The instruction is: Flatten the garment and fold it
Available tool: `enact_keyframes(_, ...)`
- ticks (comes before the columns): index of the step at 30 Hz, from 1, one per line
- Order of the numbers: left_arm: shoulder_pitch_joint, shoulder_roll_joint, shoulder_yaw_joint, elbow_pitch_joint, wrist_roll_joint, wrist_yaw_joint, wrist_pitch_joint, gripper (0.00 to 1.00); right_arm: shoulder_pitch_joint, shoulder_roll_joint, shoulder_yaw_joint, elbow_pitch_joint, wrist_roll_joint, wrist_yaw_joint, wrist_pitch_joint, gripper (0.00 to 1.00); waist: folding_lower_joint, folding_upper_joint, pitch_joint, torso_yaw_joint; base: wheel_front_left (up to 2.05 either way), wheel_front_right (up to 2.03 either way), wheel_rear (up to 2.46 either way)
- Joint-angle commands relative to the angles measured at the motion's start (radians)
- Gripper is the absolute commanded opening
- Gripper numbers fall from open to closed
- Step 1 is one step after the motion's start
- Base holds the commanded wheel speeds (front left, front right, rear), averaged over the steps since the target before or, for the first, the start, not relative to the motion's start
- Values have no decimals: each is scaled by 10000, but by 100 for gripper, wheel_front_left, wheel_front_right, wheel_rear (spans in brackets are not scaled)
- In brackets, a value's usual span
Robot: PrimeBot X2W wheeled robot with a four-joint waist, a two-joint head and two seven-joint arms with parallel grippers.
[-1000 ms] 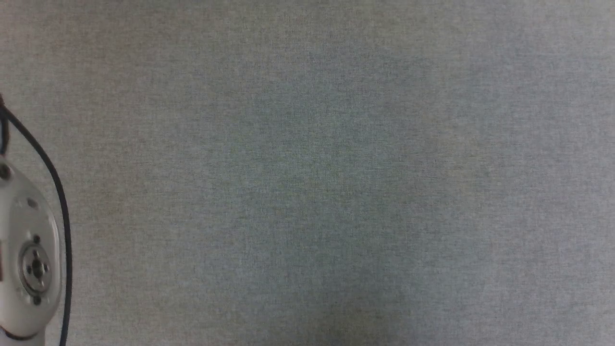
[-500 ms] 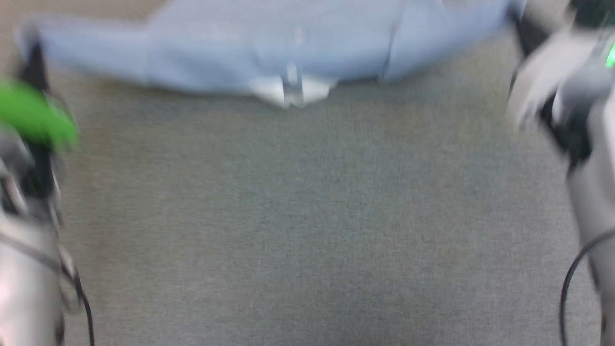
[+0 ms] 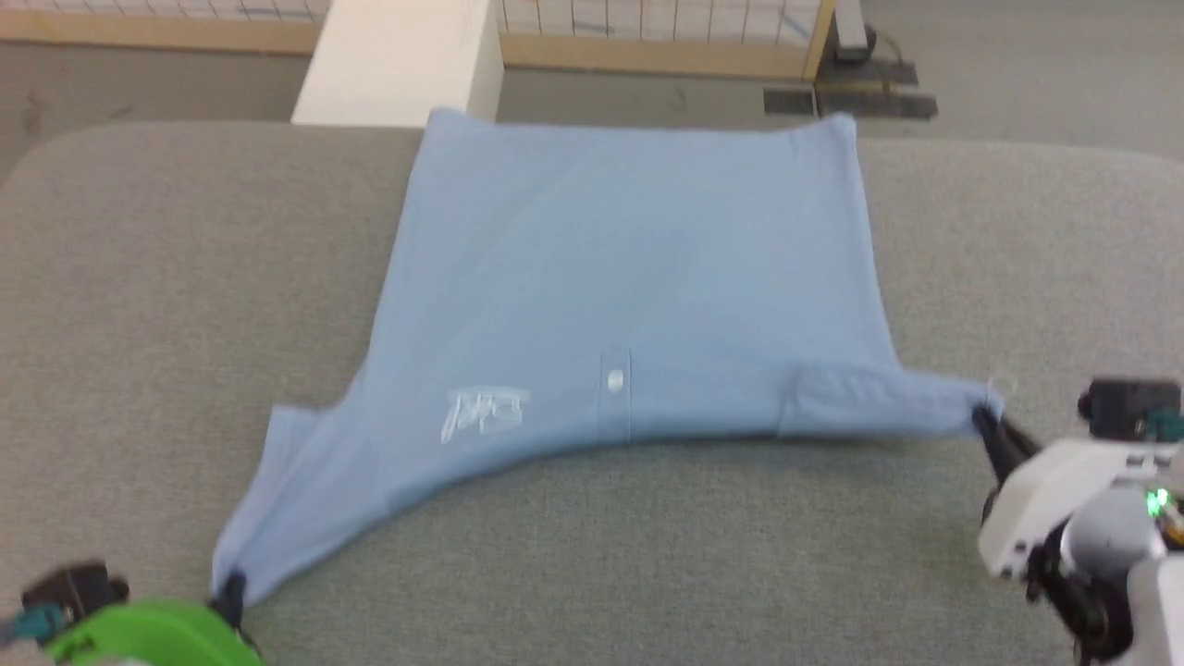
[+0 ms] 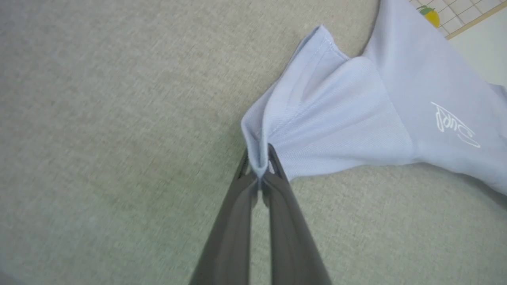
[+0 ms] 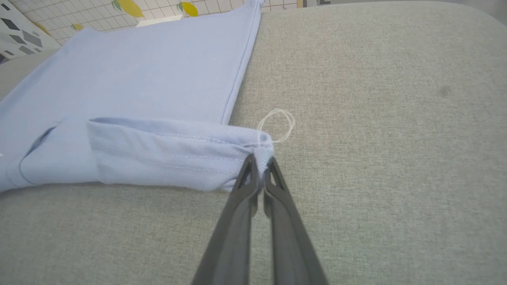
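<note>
At opposite sleeves, left claw (image 4: pixel 258 168) and right claw (image 5: pixel 259 168) clamp the garment (image 3: pixel 629 259).

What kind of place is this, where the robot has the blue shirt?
Probably an indoor robot workroom, though I can't be sure. The shirt lies on a big grey cloth-covered table, and behind it stand a wood-framed grid fence and a white post.

A grey cloth-covered table (image 3: pixel 139 277) with rounded corners spreads across the foreground. Beyond its far edge, a white block (image 3: pixel 398 60) and a wooden-framed grid fence (image 3: pixel 647 57) stand on grey floor (image 3: pixel 1036 65). Yellow lemon shapes (image 5: pixel 127 7) dot the fence's white grid.
</note>
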Motion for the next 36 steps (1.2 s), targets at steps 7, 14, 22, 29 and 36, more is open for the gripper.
enact_keyframes(7,1743,131,-155,-230,220,613,717,0,2190,815,-949,-1229,-619,-17,1908,0,1,0,-840,242,0,0,0)
enact_keyframes(14,2285,211,-404,-494,598,1079,1031,0,3468,992,-1398,-1800,-951,-17,3748,0,1,0,-1025,308,0,0,0)
enact_keyframes(22,2002,-152,-641,-554,477,698,479,0,3757,1005,-1058,-1473,92,-17,2818,100,1,0,-960,338,0,0,0)
enact_keyframes(29,1719,-237,-775,-792,502,482,163,0,3359,1006,-1152,-1985,-87,-17,869,100,1,0,-877,434,0,0,0)
enact_keyframes(36,1290,-304,-971,-778,574,224,-148,0,1952,1003,-1197,-2077,-357,-17,-1765,100,1,0,-608,746,0,0,0)
